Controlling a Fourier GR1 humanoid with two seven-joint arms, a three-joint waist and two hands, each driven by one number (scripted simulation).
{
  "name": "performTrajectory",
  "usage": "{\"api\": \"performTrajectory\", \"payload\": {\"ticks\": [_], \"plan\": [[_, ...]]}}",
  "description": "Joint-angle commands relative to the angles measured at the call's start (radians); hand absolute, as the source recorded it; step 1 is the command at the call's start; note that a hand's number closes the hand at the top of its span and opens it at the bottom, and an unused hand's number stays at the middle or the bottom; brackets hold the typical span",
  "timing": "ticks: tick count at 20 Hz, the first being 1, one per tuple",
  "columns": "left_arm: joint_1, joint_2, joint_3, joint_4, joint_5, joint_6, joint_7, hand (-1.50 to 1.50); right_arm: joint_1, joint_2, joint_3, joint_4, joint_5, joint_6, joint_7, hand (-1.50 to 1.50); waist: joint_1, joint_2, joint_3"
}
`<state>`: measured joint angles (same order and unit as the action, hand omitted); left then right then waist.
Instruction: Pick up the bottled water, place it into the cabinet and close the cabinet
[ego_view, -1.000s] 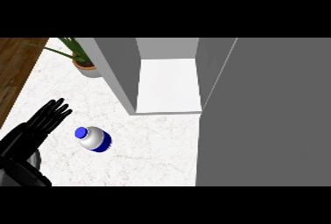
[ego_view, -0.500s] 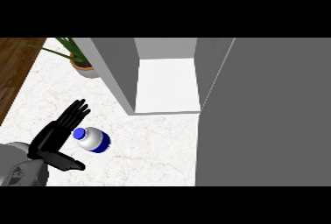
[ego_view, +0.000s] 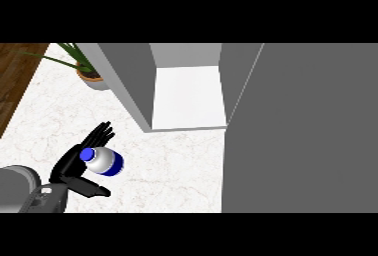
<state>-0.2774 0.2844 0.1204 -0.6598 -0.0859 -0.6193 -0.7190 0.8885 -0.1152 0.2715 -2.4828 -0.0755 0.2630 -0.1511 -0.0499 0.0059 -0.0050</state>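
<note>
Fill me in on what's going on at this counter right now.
The robot's left hand is open right beside the bottled water, fingers stretched along its far side and thumb below it, not yet curled round it. The bottle stands upright on the white marble counter. The cabinet ahead is open, its shelf bare, with its grey door swung out at the right. A potted plant sits at the back left. The right hand is out of view.

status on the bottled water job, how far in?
Early. Done: nothing placed; the bottled water stands on the counter. In hand: the left hand is open right beside the bottle, fingers behind it, thumb below, not closed on it. Left: grasp, lift, place into the open cabinet, shut its door. Right hand is out of view.
</note>
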Motion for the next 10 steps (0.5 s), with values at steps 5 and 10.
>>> {"api": "performTrajectory", "payload": {"ticks": [5,10], "plan": [[-0.047,-0.022,-0.066,0.141,-0.002,-0.173,-0.165,-1.5,0.055,-0.013,-0.017,-0.072,-0.047,0.006,-0.003,-1.5,-0.001,0.004,-0.001],[-0.053,-0.079,-0.065,0.169,0.037,-0.133,-0.19,1.5,0.11,-0.022,-0.008,-0.106,-0.034,0.016,-0.024,-1.5,0.001,0.0,0.0]]}}
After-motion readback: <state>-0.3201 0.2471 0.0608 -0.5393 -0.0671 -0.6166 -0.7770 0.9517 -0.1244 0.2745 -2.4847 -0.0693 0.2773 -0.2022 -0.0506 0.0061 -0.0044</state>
